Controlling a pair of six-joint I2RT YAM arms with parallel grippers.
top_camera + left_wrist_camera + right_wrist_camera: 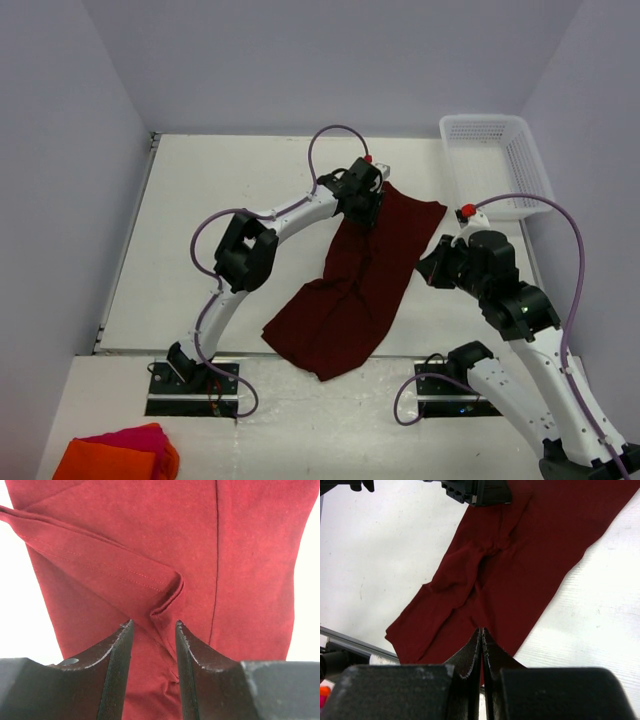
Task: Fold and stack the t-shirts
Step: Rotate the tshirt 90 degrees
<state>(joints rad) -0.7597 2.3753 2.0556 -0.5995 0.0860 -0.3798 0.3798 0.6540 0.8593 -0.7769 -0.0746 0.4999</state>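
Note:
One dark maroon t-shirt (360,280) lies stretched diagonally on the white table, rumpled along its middle, with its near end over the table's front edge. My left gripper (365,205) is over the shirt's far part. In the left wrist view its jaws (152,625) stand apart over the shirt (240,555), and a small raised fold of fabric sits just ahead of the tips. My right gripper (432,265) is shut and empty, held above the shirt's right edge. In the right wrist view its tips (481,629) are over the shirt (520,570).
A white mesh basket (495,160) stands at the table's far right corner. Bright orange and pink cloths (120,455) lie at the near left, below the table edge. The left arm's wrist (475,492) shows at the top of the right wrist view.

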